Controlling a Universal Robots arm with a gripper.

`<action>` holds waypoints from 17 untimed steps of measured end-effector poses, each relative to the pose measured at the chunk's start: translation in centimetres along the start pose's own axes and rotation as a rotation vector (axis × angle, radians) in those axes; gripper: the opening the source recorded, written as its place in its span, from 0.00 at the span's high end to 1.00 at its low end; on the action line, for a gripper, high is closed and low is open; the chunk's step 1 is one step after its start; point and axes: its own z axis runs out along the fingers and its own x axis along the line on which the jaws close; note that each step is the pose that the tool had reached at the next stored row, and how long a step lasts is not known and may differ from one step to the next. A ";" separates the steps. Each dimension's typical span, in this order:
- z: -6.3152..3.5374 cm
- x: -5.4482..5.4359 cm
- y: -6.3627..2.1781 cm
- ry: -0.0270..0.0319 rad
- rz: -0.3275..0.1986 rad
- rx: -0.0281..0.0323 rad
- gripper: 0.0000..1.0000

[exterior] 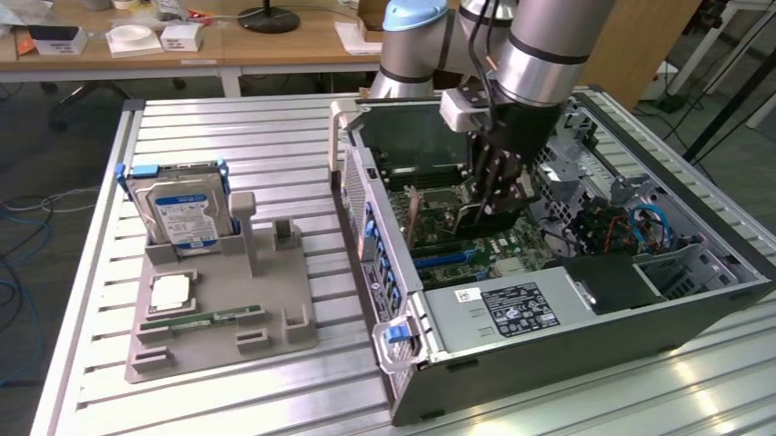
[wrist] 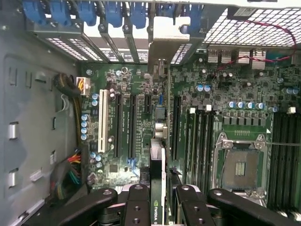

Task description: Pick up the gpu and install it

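Slatted metal table, open computer case, end effector clamped on gpu above motherboard.

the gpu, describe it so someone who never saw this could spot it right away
Find the open computer case on the slatted table. Inside it the end effector grips the gpu, a thin card held on edge above the motherboard slots. Unlike the fixed parts around it, it stands upright.

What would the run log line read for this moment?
phase: install | gripper: jaws shut on gpu | gpu: edge-on above motherboard slots, inside computer case | hard drive: on stand
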 end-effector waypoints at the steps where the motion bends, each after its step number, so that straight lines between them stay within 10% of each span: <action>1: 0.18 0.0 0.12 0.0000 0.002 0.0000 0.74; 17: 2.68 -0.3 1.99 0.0078 0.052 0.0103 0.74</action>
